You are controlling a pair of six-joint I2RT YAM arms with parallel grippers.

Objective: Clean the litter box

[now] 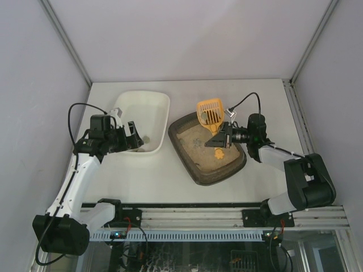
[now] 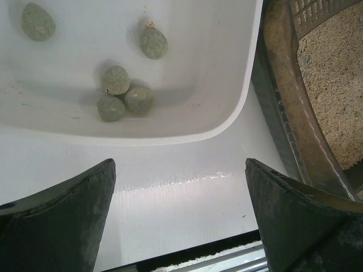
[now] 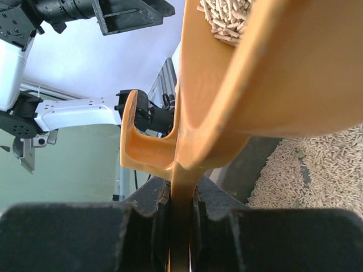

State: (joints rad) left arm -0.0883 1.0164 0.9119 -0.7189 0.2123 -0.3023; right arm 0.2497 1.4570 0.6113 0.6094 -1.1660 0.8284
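As the right gripper (image 1: pixel 220 139) clamps the orange scoop (image 1: pixel 210 112) by its thin handle | left gripper (image 1: pixel 133 136) jaws apart, empty | litter box (image 1: pixel 184 161) likely stiff, litter-heavy; take its rim.

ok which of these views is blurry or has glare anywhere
Top external: even soft light, sharp, only faint shadows beside the litter box. Left wrist: a glare streak on the table, the dark left fingers slightly soft. Right wrist: the orange scoop fills the frame close up, the right fingers clamping it dark and blurred.
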